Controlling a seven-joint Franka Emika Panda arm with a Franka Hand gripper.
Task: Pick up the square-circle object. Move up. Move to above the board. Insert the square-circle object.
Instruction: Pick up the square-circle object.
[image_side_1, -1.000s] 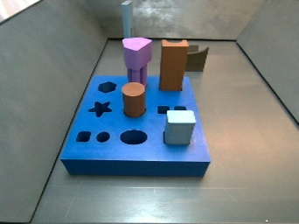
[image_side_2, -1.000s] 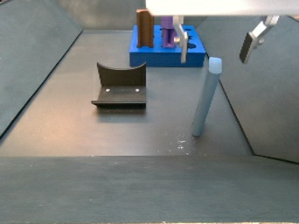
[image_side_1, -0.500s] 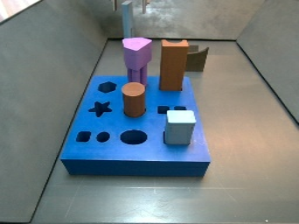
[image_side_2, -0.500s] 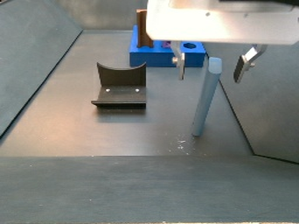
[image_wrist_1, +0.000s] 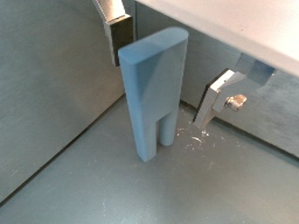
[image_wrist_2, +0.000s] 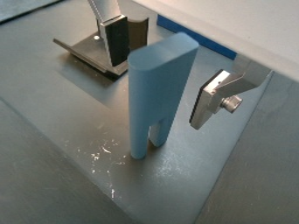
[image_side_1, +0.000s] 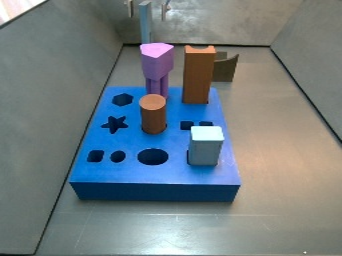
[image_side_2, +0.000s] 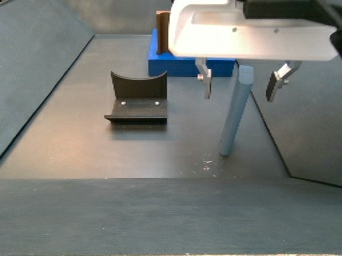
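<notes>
The square-circle object stood upright on the grey bench, well apart from the board and close to the side wall. The gripper hung over its upper part with the fingers spread wide, one silver plate on each side of the peg and a clear gap to either face, so they held nothing. In both wrist views the peg rose between the two fingers, its two joined columns parting near the foot, and neither plate touched it.

Just beside the peg's spot stood the fixture, its dark bracket upright on its base plate; a wrist view showed it right behind one finger. On the board stood a purple peg, a tall brown block, a brown round cylinder and a pale-blue cube; the hexagon, star, circle and small holes along the near side lay open. Nothing stood between the fingers and the peg.

Against the picture of a second earlier, the gripper body had come lower in the side view, and the fingers, then level with the peg's top, now bracketed its upper part. The peg, the fixture and the pieces on the board had kept their places.
</notes>
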